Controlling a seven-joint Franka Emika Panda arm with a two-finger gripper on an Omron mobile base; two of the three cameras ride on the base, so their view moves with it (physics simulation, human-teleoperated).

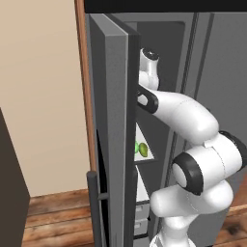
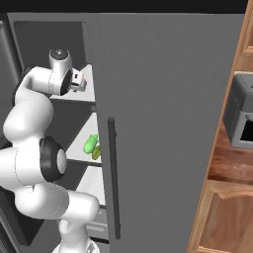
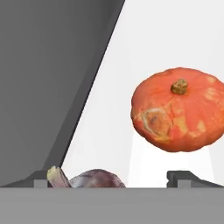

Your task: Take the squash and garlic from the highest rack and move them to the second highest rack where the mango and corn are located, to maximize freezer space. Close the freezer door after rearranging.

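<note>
An orange squash [image 3: 177,116] with a short brown stem sits on the white top rack [image 3: 109,109], ahead and to the right in the hand view. A purple-skinned garlic [image 3: 94,179] lies low between my two fingertips [image 3: 188,177], nearer the left one. My gripper [image 3: 113,178] is open around the garlic, with a gap on the right side. On the second rack [image 2: 79,141] below lie a green mango [image 2: 90,144] and a yellow-green corn [image 2: 97,152]; the mango [image 1: 143,149] also peeks past the door edge.
The freezer door [image 1: 113,120] stands open, close to the left of my arm, with its long handle [image 2: 112,178] facing out. Drawers [image 1: 140,217] fill the freezer's lower part. A grey appliance [image 2: 242,113] and wooden cabinets [image 2: 222,217] are at the right.
</note>
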